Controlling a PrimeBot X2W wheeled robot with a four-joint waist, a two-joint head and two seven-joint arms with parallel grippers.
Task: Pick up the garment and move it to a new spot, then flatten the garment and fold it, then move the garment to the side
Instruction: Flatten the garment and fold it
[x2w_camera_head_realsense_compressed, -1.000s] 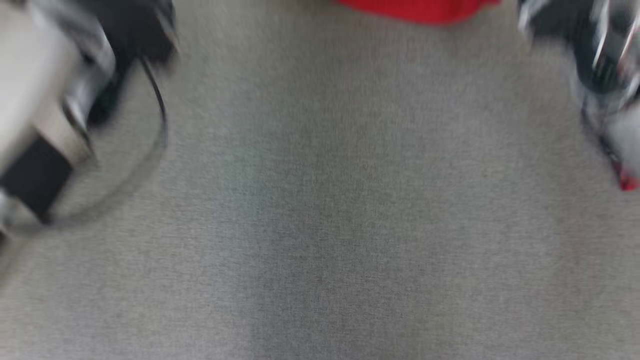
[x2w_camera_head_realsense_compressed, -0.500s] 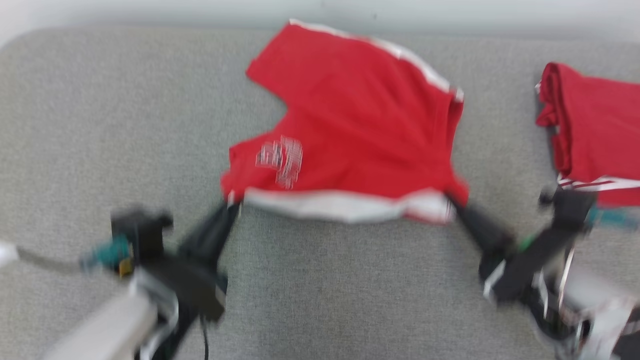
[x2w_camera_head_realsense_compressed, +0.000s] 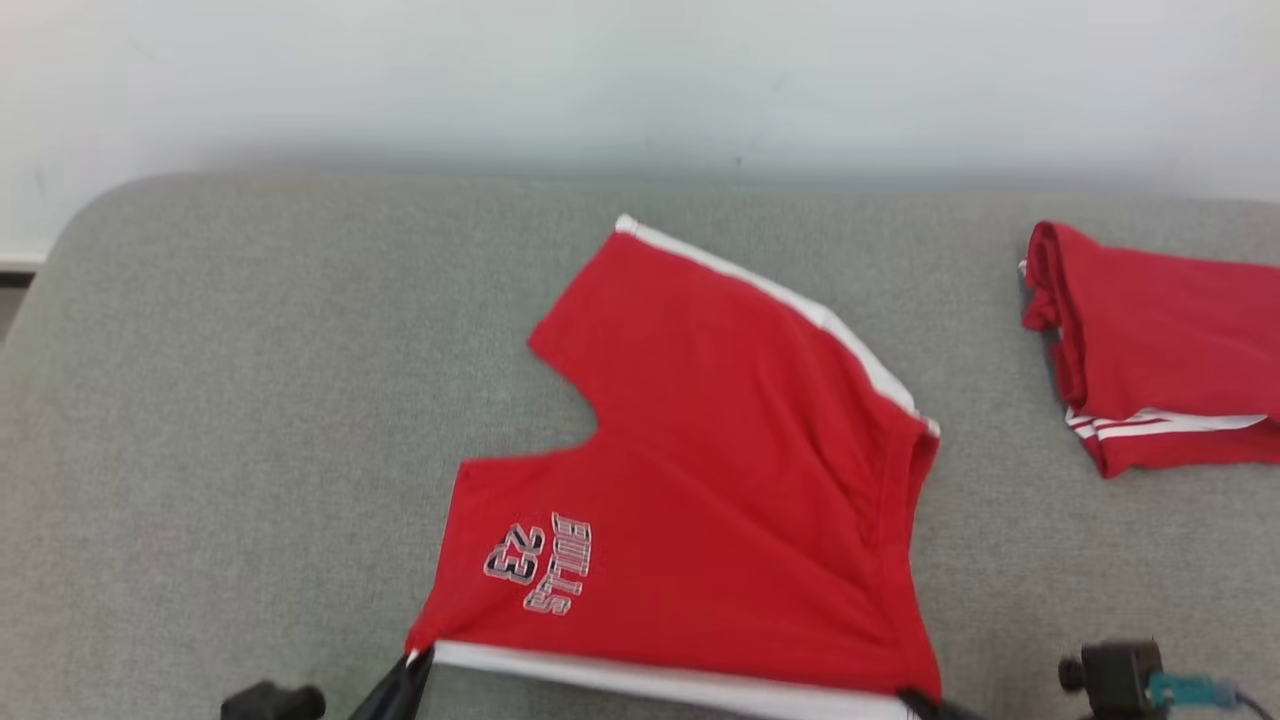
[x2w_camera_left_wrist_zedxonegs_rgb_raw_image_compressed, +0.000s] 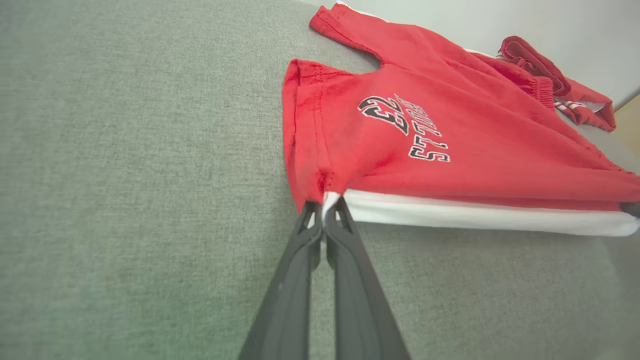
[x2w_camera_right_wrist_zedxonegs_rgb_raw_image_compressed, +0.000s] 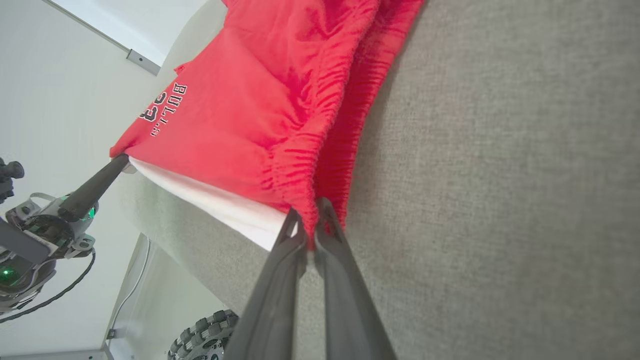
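Red knit fabric with a soft, faintly fuzzy face makes up the garment (x2w_camera_head_realsense_compressed: 720, 480), a pair of shorts spread over the centre and lower middle of the head view on a grey woven surface (x2w_camera_head_realsense_compressed: 250, 400) whose corner rounds off at the upper left. Its two legs point toward the left and upper left with a V-shaped notch between them. A white stripe (x2w_camera_left_wrist_zedxonegs_rgb_raw_image_compressed: 475, 217) runs along the lower edge, pulled straight and taut, and another edges the far side. An outlined print (x2w_camera_head_realsense_compressed: 540, 565) reading "BULLS 23" sits near the lower left corner. At the right end the waistband (x2w_camera_right_wrist_zedxonegs_rgb_raw_image_compressed: 320, 150) is puckered into fine elastic ridges. The left gripper (x2w_camera_left_wrist_zedxonegs_rgb_raw_image_compressed: 324, 212) rises from the bottom centre of the left wrist view, its long dark matte fingers pressed together and pinching the garment's corner where the hem meets the white stripe. The right gripper (x2w_camera_right_wrist_zedxonegs_rgb_raw_image_compressed: 309, 220) likewise has its fingers closed narrowly on the gathered waistband corner at the stripe's other end. A folded red piece (x2w_camera_head_realsense_compressed: 1160, 350) with thin white lines lies well apart at the right edge of the head view. A plain pale wall (x2w_camera_head_realsense_compressed: 600, 80) fills the top, and a knobbly wheel (x2w_camera_right_wrist_zedxonegs_rgb_raw_image_compressed: 205, 335) shows at the bottom of the right wrist view.
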